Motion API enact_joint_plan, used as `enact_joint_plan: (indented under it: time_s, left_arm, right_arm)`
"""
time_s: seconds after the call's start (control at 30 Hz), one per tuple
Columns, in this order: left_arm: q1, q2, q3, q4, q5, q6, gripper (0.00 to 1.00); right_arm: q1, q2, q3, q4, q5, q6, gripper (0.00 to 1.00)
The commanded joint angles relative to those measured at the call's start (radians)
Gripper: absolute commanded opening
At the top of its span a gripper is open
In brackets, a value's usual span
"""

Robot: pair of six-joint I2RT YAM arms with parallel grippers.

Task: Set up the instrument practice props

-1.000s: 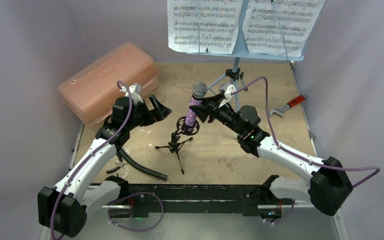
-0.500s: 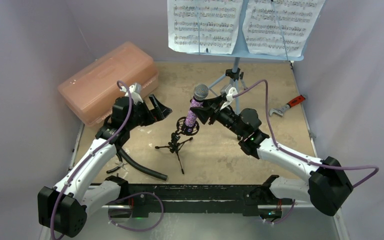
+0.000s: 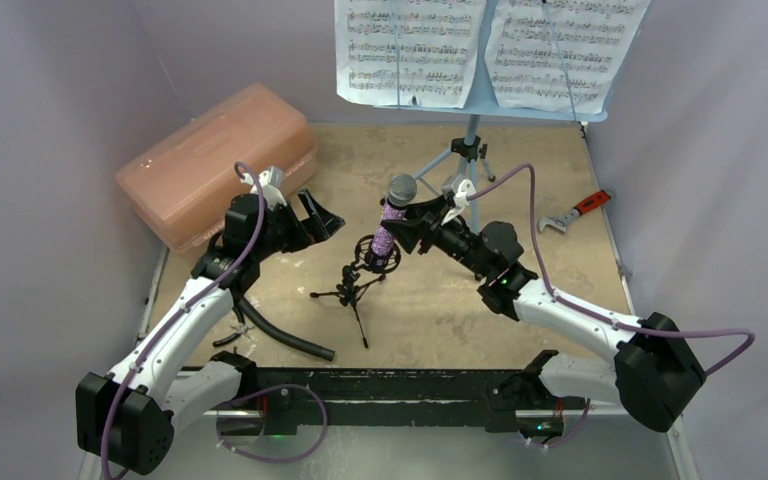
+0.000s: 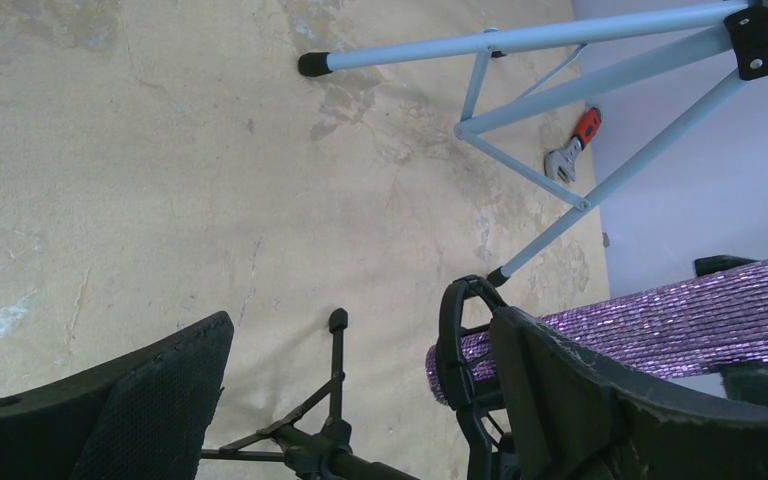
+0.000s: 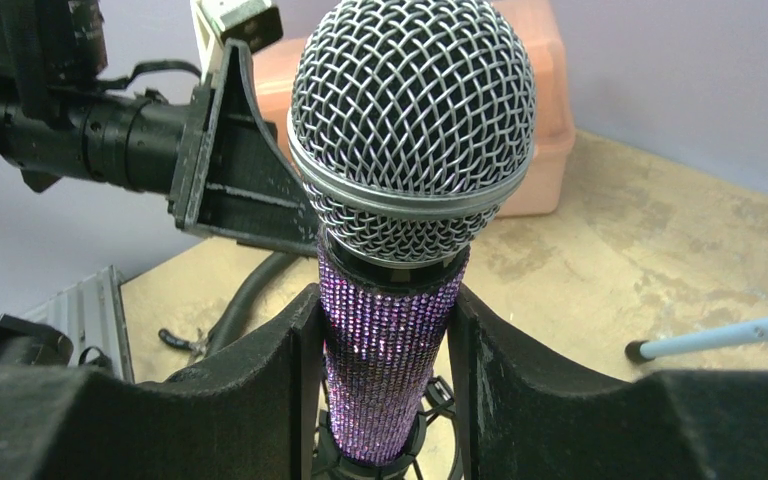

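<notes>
The glittery purple microphone [image 3: 389, 216] stands nearly upright, its lower end inside the ring mount [image 3: 377, 256] of the small black tripod mic stand [image 3: 353, 287]. My right gripper [image 3: 407, 226] is shut on the microphone's body; in the right wrist view [image 5: 383, 305] both fingers press its sides [image 5: 390, 350]. My left gripper [image 3: 318, 218] is open and empty just left of the stand; its view shows the ring [image 4: 455, 340] and the microphone [image 4: 680, 320] by its right finger. The light blue music stand [image 3: 472, 118] holds two white sheet-music pages [image 3: 410, 50] at the back.
A pink translucent box [image 3: 220, 160] lies at the back left, behind my left arm. A black curved hose [image 3: 280, 335] lies front left. A red-handled wrench [image 3: 578, 212] lies at the right edge. The music stand's tripod legs [image 4: 580, 90] spread behind the mic stand.
My right gripper has lowered the microphone slightly, deeper into the ring mount. The left arm has not moved.
</notes>
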Motion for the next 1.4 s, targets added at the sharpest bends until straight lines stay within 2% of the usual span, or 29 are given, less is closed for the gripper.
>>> enact_joint_plan:
  time_s: [0.0, 0.17, 1.0, 1.07, 1.1, 1.17, 1.27, 1.37]
  left_arm:
    - [0.004, -0.022, -0.006, 0.042, 0.014, -0.017, 0.99]
    - [0.004, -0.022, -0.010, 0.045, 0.016, -0.022, 0.99]
    - [0.004, -0.009, 0.001, 0.058, 0.023, -0.024, 0.99]
    - [0.003, -0.006, 0.002, 0.059, 0.023, -0.024, 0.99]
    - [0.005, -0.004, 0.004, 0.061, 0.023, -0.024, 0.99]
    - [0.004, -0.001, 0.007, 0.063, 0.025, -0.023, 0.99]
    - [0.004, 0.005, 0.011, 0.063, 0.027, -0.023, 0.99]
    - [0.005, 0.007, 0.010, 0.064, 0.028, -0.022, 0.99]
  right_arm:
    - [0.007, 0.003, -0.021, -0.029, -0.038, 0.038, 0.00]
    - [0.007, 0.009, -0.015, -0.059, -0.027, 0.045, 0.00]
    - [0.007, 0.056, -0.068, 0.008, -0.121, 0.061, 0.00]
    - [0.008, 0.046, -0.057, -0.009, -0.118, 0.043, 0.16]
    - [0.008, 0.038, -0.044, -0.025, -0.110, 0.032, 0.32]
    - [0.007, 0.016, -0.033, -0.052, -0.075, 0.024, 0.50]
    - [0.008, -0.031, -0.025, -0.074, 0.018, 0.020, 0.69]
    - [0.008, -0.076, -0.012, -0.105, 0.074, 0.016, 0.80]
